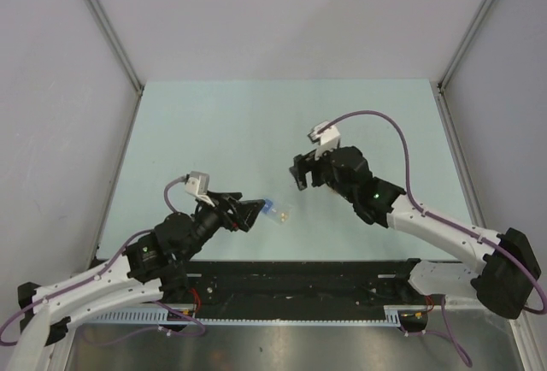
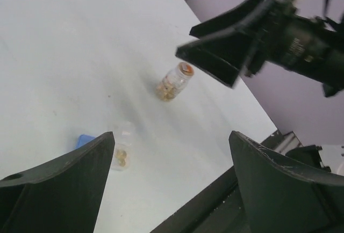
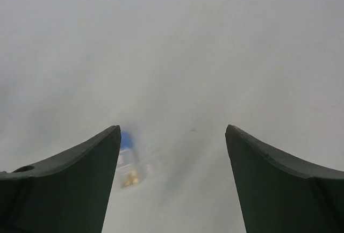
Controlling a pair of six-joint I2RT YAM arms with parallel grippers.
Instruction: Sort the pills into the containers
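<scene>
A slim clear vial (image 1: 279, 213) with a blue cap lies on its side on the pale table, just off the tips of my left gripper (image 1: 250, 214). In the left wrist view the vial (image 2: 123, 146) lies beside the left finger with two orange-tan pills (image 2: 121, 158) inside, and my left gripper (image 2: 172, 135) is open and holds nothing. Farther off, a stubby round jar (image 2: 173, 82) holds orange-tan pills. My right gripper (image 2: 185, 38) is open high above the table, to the left of the jar. The right wrist view is blurred, with the vial (image 3: 126, 158) by the left finger of my open right gripper (image 3: 172, 128).
The table (image 1: 214, 132) is pale green, with grey walls on three sides. A black rail (image 1: 299, 273) runs along its near edge between the two arm bases. The right arm's purple cable (image 1: 376, 119) loops above its wrist.
</scene>
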